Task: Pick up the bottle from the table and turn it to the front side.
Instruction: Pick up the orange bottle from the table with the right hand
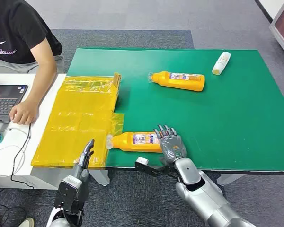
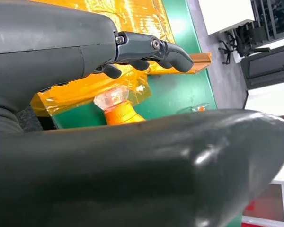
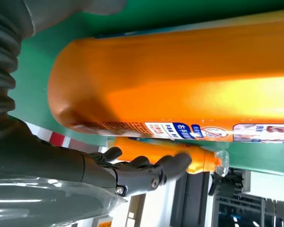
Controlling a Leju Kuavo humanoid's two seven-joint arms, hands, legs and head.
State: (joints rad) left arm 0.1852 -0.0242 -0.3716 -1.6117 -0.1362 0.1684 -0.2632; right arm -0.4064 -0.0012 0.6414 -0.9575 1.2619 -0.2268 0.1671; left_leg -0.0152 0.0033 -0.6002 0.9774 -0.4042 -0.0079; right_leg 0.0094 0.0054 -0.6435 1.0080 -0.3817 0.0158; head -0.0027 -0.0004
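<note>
Head view, bench: a green bench [image 1: 240,118] carried two orange bottles, a white bottle and a yellow plastic sheet.
Head view, bottle: the near bottle [image 1: 137,142] lay on its side by the bench's front edge, clear cap toward the sheet [image 1: 80,118], label facing up.
Head view, right hand: the right hand [image 1: 172,144] rested at the bottle's base end, its fingers [image 1: 165,131] spread and extended over the bench; whether they gripped the bottle could not be told.
Head view, left hand: the left hand [image 1: 85,156] hung at the front edge near the sheet's corner, fingers straight and loosely together, holding nothing.
Head view, far bottle: a second orange bottle, the far bottle [image 1: 178,81], lay on its side further back, well apart from the near one.
Head view, white bottle: the white bottle [image 1: 221,63] lay near the back right.
Head view, person: a person [image 1: 22,42] in a black shirt sat at a white desk, one hand beside a laptop [image 1: 6,99].
Left wrist view: the left hand's dark fingers [image 2: 151,49] reached out with nothing between them; the bottle's clear cap [image 2: 111,98] showed beyond them, next to the sheet.
Right wrist view: the bottle's orange body [image 3: 169,80] lay close against the hand; the fingers [image 3: 147,168] extended along its side, contact unclear.
</note>
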